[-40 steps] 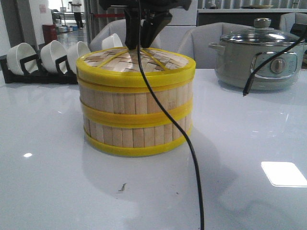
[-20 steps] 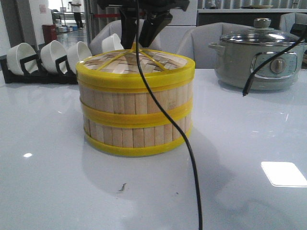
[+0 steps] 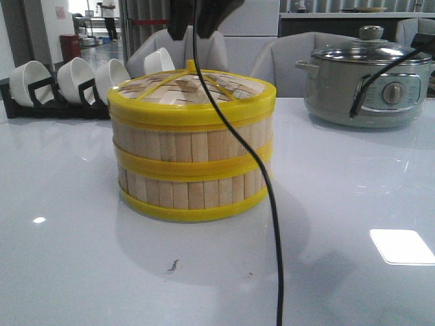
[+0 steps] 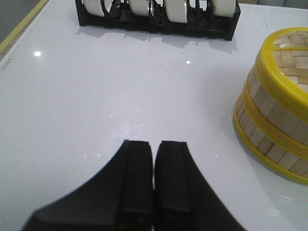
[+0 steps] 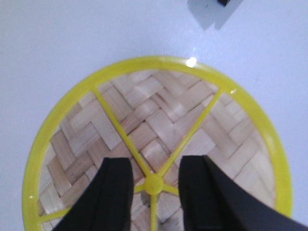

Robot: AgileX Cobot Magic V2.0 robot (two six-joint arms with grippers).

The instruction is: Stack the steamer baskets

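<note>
Baskets (image 3: 192, 159): two tiers stacked flush, mid-surface (image 3: 353, 224), between bowl rack (image 3: 54, 92) and pot (image 3: 367, 85).
Lid (image 5: 156, 144): seated on top tier.
Right end effector (image 5: 154, 192): I read fingers apart, above lid knob, gripping nothing.
Left end effector (image 4: 154, 183): fingers together, empty, beside stack.
Progress: I judge stacking complete; only retreat remains.

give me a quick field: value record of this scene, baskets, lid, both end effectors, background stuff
steamer baskets: two, stacked, upright on the white table
lid: woven bamboo, yellow rim, seated on the top basket
right end effector: open, above the lid's centre knob, holding nothing
left end effector: shut, empty, over bare table beside the stack
grey pot: behind the stack, to the right
bowl rack: behind the stack, to the left, white bowls in it
</note>
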